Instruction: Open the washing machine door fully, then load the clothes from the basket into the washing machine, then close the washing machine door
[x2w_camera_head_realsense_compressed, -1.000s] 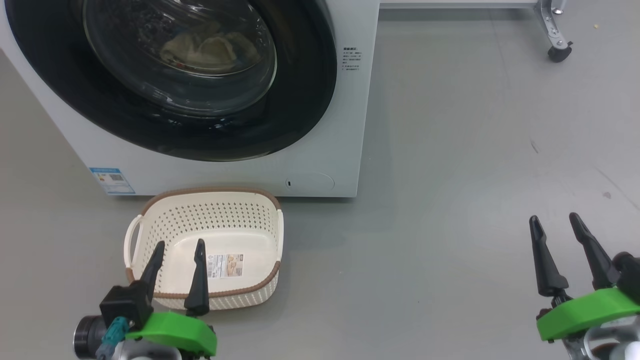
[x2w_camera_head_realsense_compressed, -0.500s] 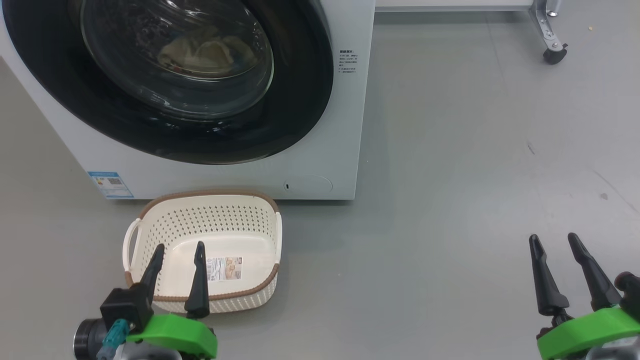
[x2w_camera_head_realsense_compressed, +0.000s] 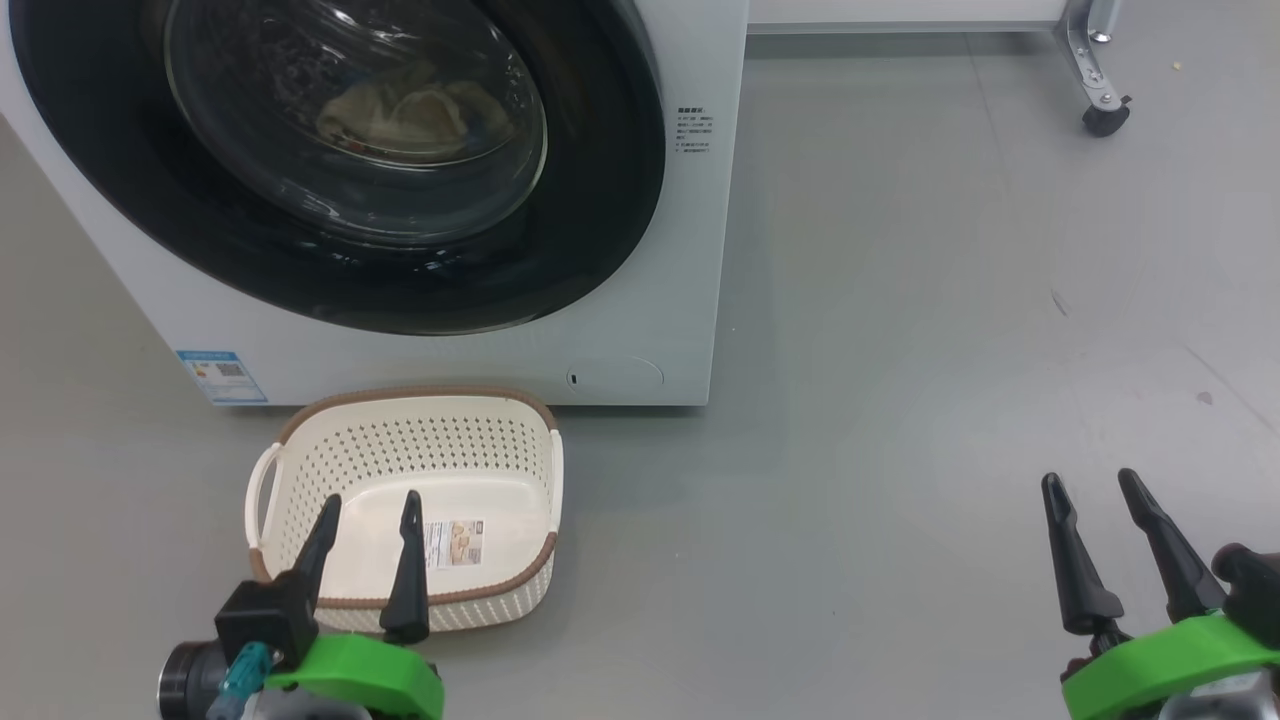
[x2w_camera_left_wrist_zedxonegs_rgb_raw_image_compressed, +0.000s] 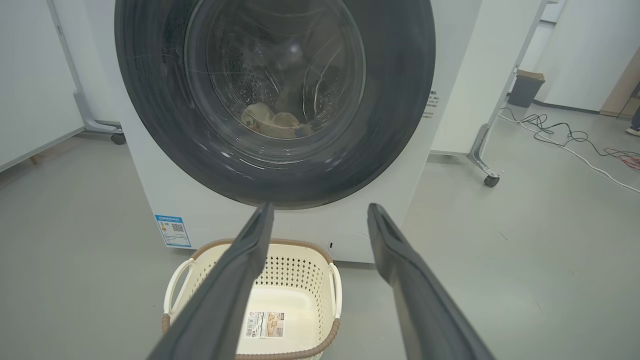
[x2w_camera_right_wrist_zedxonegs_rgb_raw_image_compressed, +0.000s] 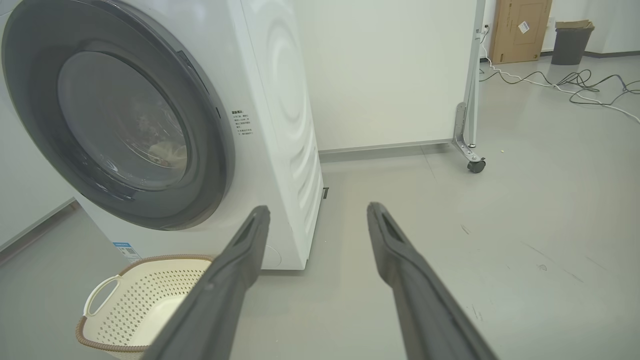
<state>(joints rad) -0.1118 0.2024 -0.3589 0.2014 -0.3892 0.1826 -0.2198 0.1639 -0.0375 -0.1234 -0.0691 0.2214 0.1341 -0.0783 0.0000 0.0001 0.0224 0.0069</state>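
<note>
door (x2w_camera_head_realsense_compressed: 600, 200) looks shut | clothes (x2w_camera_head_realsense_compressed: 400, 105) behind glass | basket (x2w_camera_head_realsense_compressed: 420, 395) at door's 6 o'clock, empty | our left gripper (x2w_camera_head_realsense_compressed: 370, 500), right gripper (x2w_camera_head_realsense_compressed: 1090, 478) both spread, empty | we judge task done

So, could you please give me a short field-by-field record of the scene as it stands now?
washing machine door: shut
clothes: inside the washing machine, seen through the door
basket: on the floor before the machine, empty but for a label sticker
left gripper: jaws open, holding nothing, by the basket
right gripper: jaws open, holding nothing, over the floor
task state: loading and closing look done
</note>
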